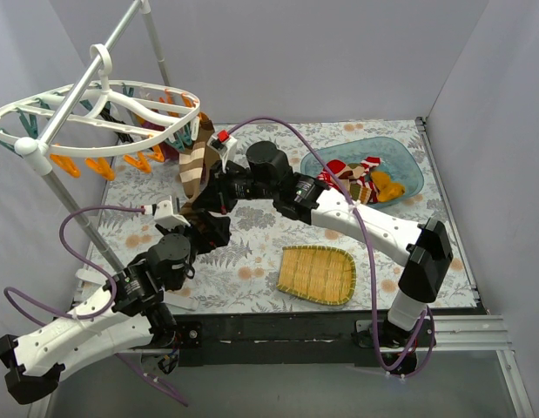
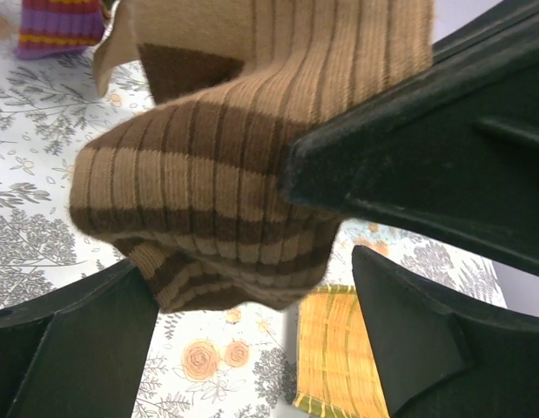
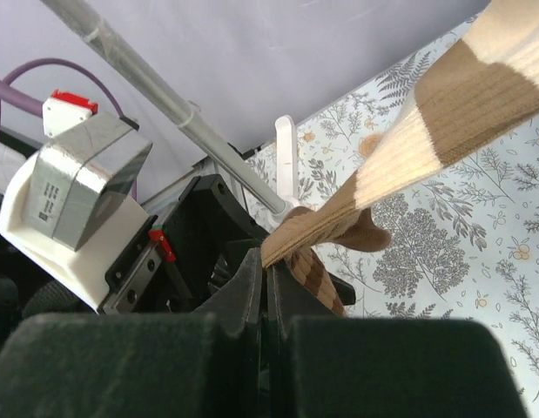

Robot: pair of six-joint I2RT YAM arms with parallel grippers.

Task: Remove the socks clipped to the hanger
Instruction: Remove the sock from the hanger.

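Top external: task looks partly done. Small red-white and orange fabric socks (image 1: 360,177) lie in the translucent blue oval dish (image 1: 410,161), far right. The woven yellow bamboo tray (image 1: 317,274), near centre, holds nothing. A tan-and-brown striped ribbed sock (image 1: 195,164) hangs from the large white plastic oval hanger (image 1: 3,119), far left. The right gripper (image 3: 267,266) is pinched tight on it, and the left gripper (image 2: 252,296) has its jaws apart around the sock's lower end. A purple striped sock (image 2: 56,22) shows behind; whether it is clipped is unclear.

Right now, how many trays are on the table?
2. A woven bamboo tray lies near the near edge, centre-right; a blue tray sits at the far right, with socks in it. A third could be hidden.
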